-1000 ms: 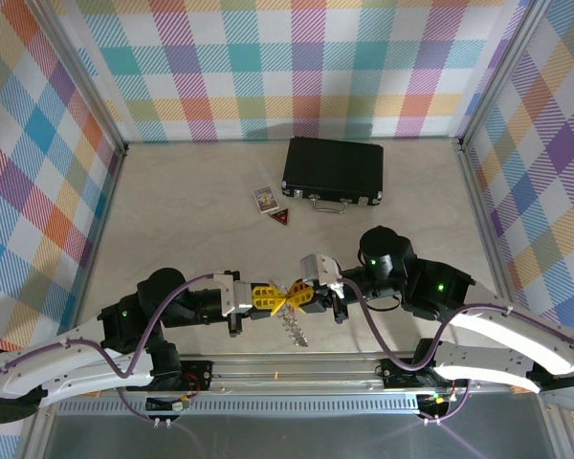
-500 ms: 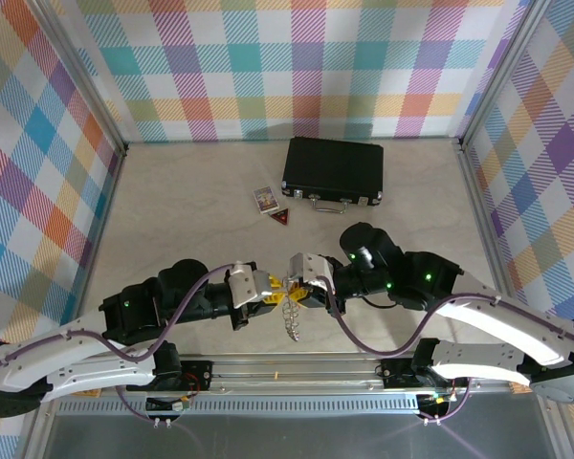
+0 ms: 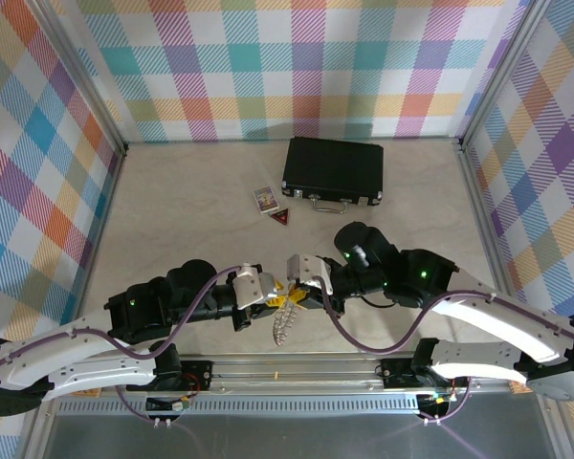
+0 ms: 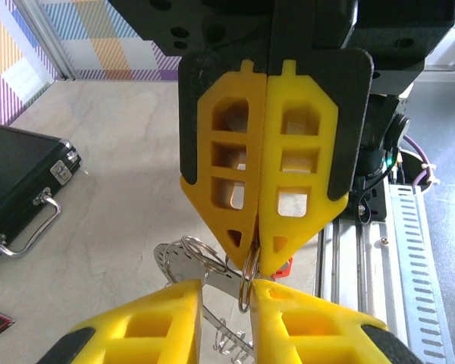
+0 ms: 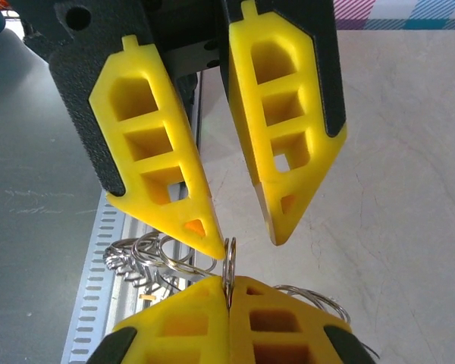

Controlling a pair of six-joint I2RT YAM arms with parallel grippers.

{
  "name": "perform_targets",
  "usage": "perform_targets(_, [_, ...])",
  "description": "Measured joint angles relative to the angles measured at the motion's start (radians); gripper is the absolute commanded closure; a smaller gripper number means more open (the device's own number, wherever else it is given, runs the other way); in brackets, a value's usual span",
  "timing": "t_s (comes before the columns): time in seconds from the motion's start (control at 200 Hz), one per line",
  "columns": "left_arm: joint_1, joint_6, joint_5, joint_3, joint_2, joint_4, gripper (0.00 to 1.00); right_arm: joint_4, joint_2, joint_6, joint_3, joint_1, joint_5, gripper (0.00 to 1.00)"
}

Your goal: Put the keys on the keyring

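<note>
Honestly, looks like mid-job at best. Got the keyring (image 3: 282, 325) held up off the surface (image 3: 191, 210) by the look of it, down at the near edge, dangling its silvery bits just short of the metal rail (image 3: 297, 368). Seeing the right fingers (image 5: 182, 326) pressed flat together on one upright loop of it, so gripping the keyring itself. Seeing the left fingers (image 4: 159, 322) tip to tip with them, parted by a narrow gap either side of that same loop, not clamping anything visible. Spotting a speck of red (image 4: 285, 267) just behind the right fingertips from the left wrist view, possibly the head of a key, but too small to call. Can't confirm any key threaded on, so judging the real work as not yet done: prising the loop, feeding the key round, letting go.

Room-wise, pretty cramped right at the meeting point, with both pairs of tips nearly touching and the rail close by. Plenty of bare surface further back though. Noting the black case (image 3: 333, 170) parked near the far wall, with the small printed card (image 3: 265, 198) and dark red triangular tag (image 3: 283, 218) just beside its left end, all well apart from the action. Worth keeping elbows off the plaid side walls (image 3: 48, 191) and watching for a drop over the near edge.
</note>
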Motion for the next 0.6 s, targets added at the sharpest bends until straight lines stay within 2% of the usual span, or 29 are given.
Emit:
perform_targets(0.19, [0.000, 0.000, 0.001, -0.010, 0.000, 0.003, 0.80, 0.000, 0.014, 0.000, 0.001, 0.000, -0.007, 1.00])
perform_targets(0.395, [0.000, -0.006, 0.024, -0.016, -0.002, 0.003, 1.00, -0.002, 0.015, 0.000, 0.001, 0.000, -0.009, 1.00])
perform_targets(0.53, [0.000, -0.005, 0.028, -0.021, -0.014, 0.004, 1.00, 0.003, 0.017, 0.001, 0.001, 0.001, -0.015, 1.00])
perform_targets(0.6, [0.000, -0.005, 0.033, -0.028, -0.026, 0.012, 1.00, 0.008, 0.017, 0.003, 0.001, 0.003, -0.018, 0.89])
